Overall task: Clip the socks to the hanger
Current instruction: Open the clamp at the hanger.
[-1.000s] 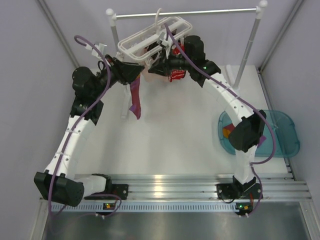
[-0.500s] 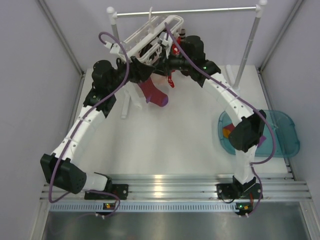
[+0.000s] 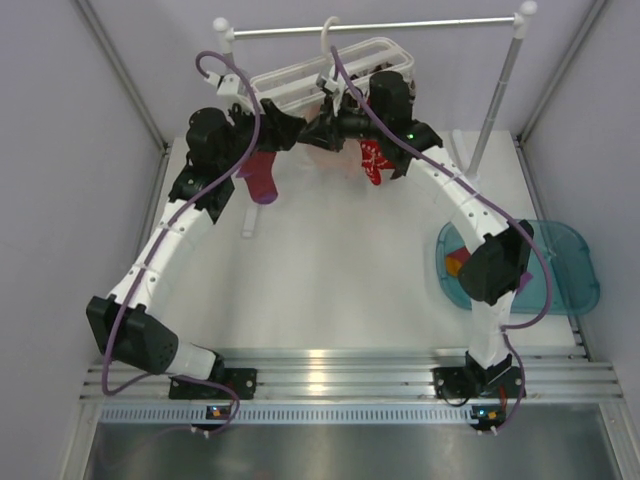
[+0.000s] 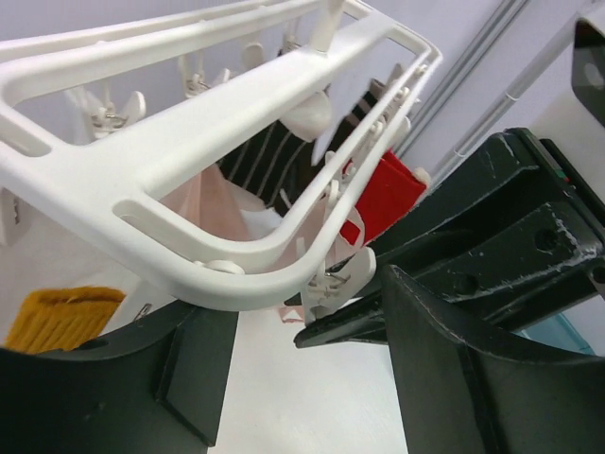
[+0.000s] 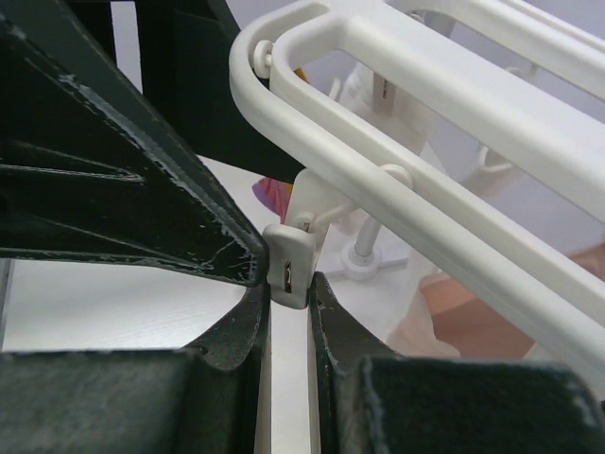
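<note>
Right gripper [image 5: 286, 298] is pinching one small white clip [image 5: 286, 253] that is dangling from a bar of the hanger [image 5: 444, 104], its two fingers pressing flat on the clip's sides. I judge it is squeezing the clip to spread its mouth, or steadying it so a sock can be fed in. Left gripper [image 4: 302, 326] is standing wide open right under the hanger's rounded corner, with nothing between its fingers, and the right gripper's tip is reaching in just beside it. The hanger is hanging by its hook from the rail [image 3: 400, 24] at the far side of the worktop [image 3: 340, 270], so its clips are dangling free and probably need one arm to hold them. A magenta sock [image 3: 262, 178] is hanging under the hanger's left end, just by the left gripper; whether a clip is gripping it I cannot tell. A red sock [image 3: 377, 160] is hanging at the right, with a striped sock [image 4: 269, 165] and an orange-yellow sock [image 4: 66, 317] also under the frame. What look like more socks are lying in the blue tray [image 3: 580, 290] at the right
</note>
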Tool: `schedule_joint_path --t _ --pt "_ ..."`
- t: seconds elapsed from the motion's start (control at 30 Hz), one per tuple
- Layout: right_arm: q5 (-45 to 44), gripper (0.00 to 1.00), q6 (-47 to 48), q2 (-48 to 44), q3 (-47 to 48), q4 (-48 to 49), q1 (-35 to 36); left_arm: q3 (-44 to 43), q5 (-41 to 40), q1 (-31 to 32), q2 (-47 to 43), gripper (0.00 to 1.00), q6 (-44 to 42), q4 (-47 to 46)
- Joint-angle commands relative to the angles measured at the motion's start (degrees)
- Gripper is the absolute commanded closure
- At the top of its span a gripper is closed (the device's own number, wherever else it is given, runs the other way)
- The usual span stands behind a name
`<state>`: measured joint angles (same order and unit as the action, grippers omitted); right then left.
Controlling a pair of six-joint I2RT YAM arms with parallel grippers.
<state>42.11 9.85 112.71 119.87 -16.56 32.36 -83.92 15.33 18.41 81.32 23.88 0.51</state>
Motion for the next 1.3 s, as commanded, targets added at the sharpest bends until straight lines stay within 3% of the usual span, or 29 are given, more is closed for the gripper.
schedule_joint_path --t 0.0,0.67,0.9,1.0,1.03,1.13,1.2,1.23,1.27 --pt "3.3 1.00 0.1 -2.9 -0.5 -0.6 0.5 -4.2 -0.7 -0.2 1.2 0.34 -0.2 -3.0" --pt "3.5 1.00 1.8 -3.4 -0.8 -1.8 0.7 -7.2 3.0 -0.2 5.1 0.47 2.4 -3.9" --pt "3.5 1.00 2.4 -3.5 -0.8 -2.1 1.0 -8.5 4.5 -0.2 6.2 0.66 3.0 -3.8" --pt "3.7 1.00 2.6 -3.5 -0.8 -2.2 1.0 -9.1 4.3 -0.3 6.7 0.80 3.5 -3.0" --pt "3.8 1.00 2.8 -3.6 -0.8 -2.3 1.0 -9.1 4.1 -0.3 6.7 0.89 3.5 -2.9" --pt "3.4 1.00 3.7 -4.0 -1.0 -2.9 1.0 -9.3 3.9 -0.3 6.7 1.00 3.5 -2.3" --pt "3.0 0.92 4.0 -4.3 -1.8 -2.7 0.9 -9.4 3.7 -0.3 6.7 1.00 3.6 -1.9" --pt "2.8 0.75 3.9 -4.9 -2.3 -2.1 0.9 -9.4 3.7 -0.3 6.7 1.00 3.9 -1.6" --pt "2.3 0.65 3.8 -5.2 -3.4 -1.5 0.7 -9.4 3.7 -0.4 6.7 1.00 4.2 -1.5"
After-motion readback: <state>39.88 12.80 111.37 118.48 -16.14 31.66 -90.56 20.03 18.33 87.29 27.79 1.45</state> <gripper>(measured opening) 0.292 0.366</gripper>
